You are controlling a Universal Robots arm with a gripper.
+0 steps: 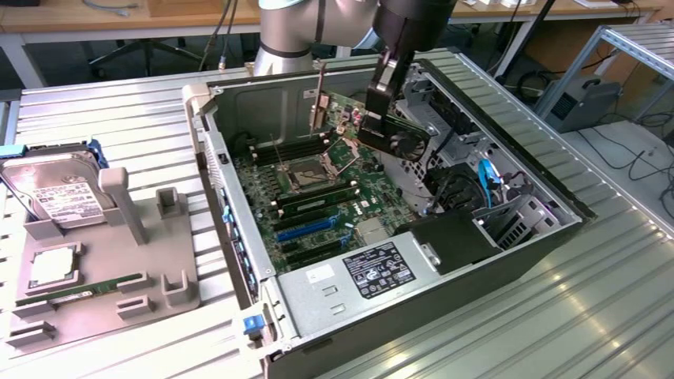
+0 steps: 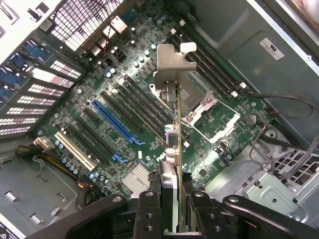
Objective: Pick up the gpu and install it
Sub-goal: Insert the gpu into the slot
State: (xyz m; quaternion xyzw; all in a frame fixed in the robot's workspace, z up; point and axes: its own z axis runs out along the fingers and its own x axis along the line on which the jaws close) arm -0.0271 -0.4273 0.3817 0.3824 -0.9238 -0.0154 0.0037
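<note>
The black label [image 1: 374,268] on the power supply at the near end of the computer case [image 1: 443,316] carried white print too small to read. So did the white label on the hard drive [image 1: 58,193] on the exterior view's left, and a white sticker [image 2: 271,48] on the inner case wall bore a mark I could not make out.

The hand [image 1: 377,101] was clamped on the top edge of the gpu [image 1: 398,134], its fingers [image 2: 149,211] narrow on either side of the card. The gpu hung above the motherboard [image 1: 348,197], clear of the slots, fan end towards the exterior view's right and silver bracket [image 2: 172,64] at the far end.

The case lay open on a ribbed metal table [image 1: 589,316]. Beside it, on the exterior view's left, a grey holder [image 1: 106,268] carried the hard drive and a RAM stick [image 1: 79,290]. Wooden desks [image 1: 106,16] stood at the far side, with cables on the floor and an aluminium frame [image 1: 632,47] at the exterior view's right.
</note>
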